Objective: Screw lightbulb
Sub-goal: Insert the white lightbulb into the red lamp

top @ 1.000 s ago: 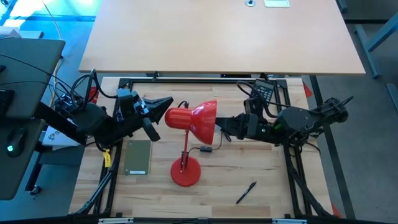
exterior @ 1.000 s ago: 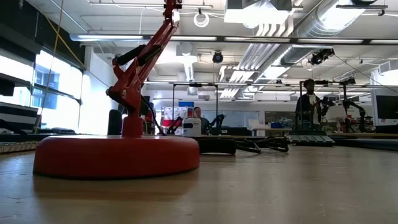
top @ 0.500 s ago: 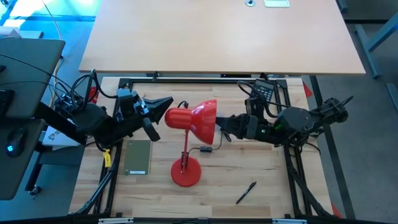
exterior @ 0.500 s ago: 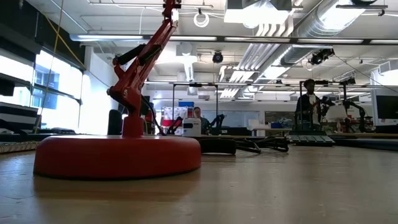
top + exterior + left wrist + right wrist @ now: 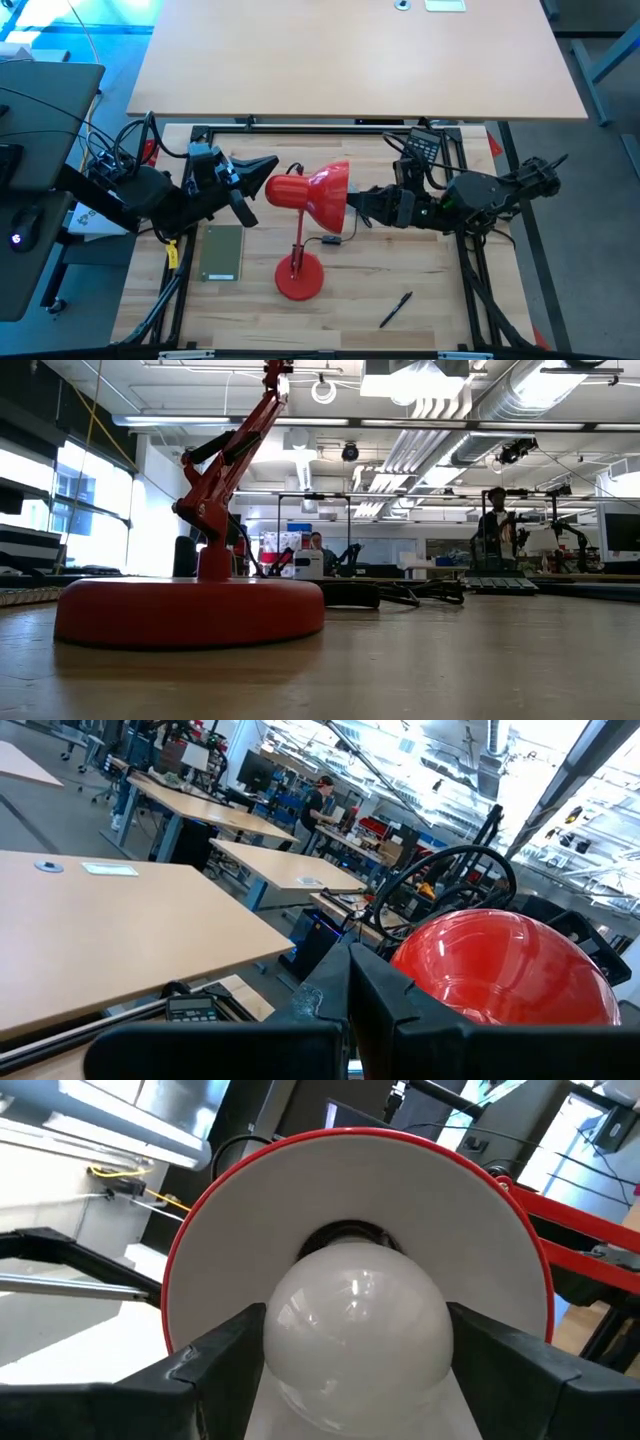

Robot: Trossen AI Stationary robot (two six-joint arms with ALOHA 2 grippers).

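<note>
A red desk lamp stands on its round base (image 5: 298, 278) (image 5: 190, 610) mid-table, its shade (image 5: 328, 195) raised and facing the table's right. The white lightbulb (image 5: 355, 1320) sits in the mouth of the shade (image 5: 250, 1190), its narrow end toward the dark socket (image 5: 345, 1238). My right gripper (image 5: 355, 205) (image 5: 355, 1370) reaches into the shade from the right, its fingers on the bulb. My left gripper (image 5: 268, 165) is shut, its tips beside the rear of the lamp head (image 5: 500, 965). My right gripper pinches the lightbulb's round glass globe (image 5: 285, 1330) between its two fingers (image 5: 215, 1360), one on each side at the widest part. The fingers lie about level, coming from the table's right. The bulb is clear of the table, its narrow end in the shade. My left gripper's shut tips stand against the rear of the lamp head (image 5: 280, 185); whether they touch it I cannot tell.
A black pen (image 5: 396, 309) lies near the front right. A flat grey-green pad (image 5: 222, 252) lies left of the lamp base. The lamp's cord and plug (image 5: 330, 240) trail beside the lamp arm. A calculator (image 5: 425, 148) sits at the back right. People stand in the room beyond.
My right gripper has held still, with the lightbulb still between its fingers. It has stayed in place, and the lamp has kept its place.
</note>
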